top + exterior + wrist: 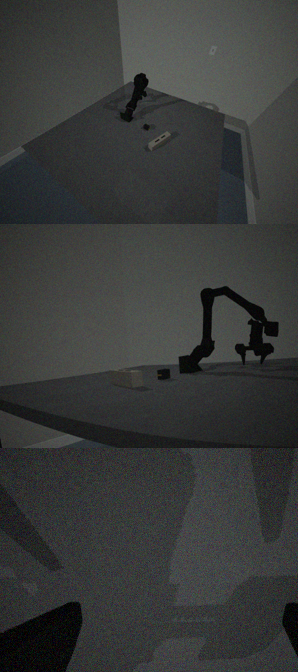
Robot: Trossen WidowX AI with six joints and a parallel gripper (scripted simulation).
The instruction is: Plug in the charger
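Observation:
The charger (pixel 146 127) (pixel 163 374), a small black block with a yellowish mark on its side, sits on the table between the arm's base and the power strip. Its prongs cannot be made out clearly. The pale power strip (pixel 159 144) (pixel 122 378) lies on the table with two dark outlets in its top. My gripper (pixel 253 363) (pixel 184 613) is open and empty. It points down above the table on the far side of the arm's base from the power strip, well away from the charger. In the top view its fingers cannot be made out.
The arm's base (pixel 126 117) (pixel 187 364) stands on the grey table (pixel 119 172) (pixel 199 410) near the charger. The wrist view shows the table surface with shadows across it and the dark tips of my gripper fingers. A table edge runs along the front in the exterior view. A wall plate (pixel 212 50) is on the back wall.

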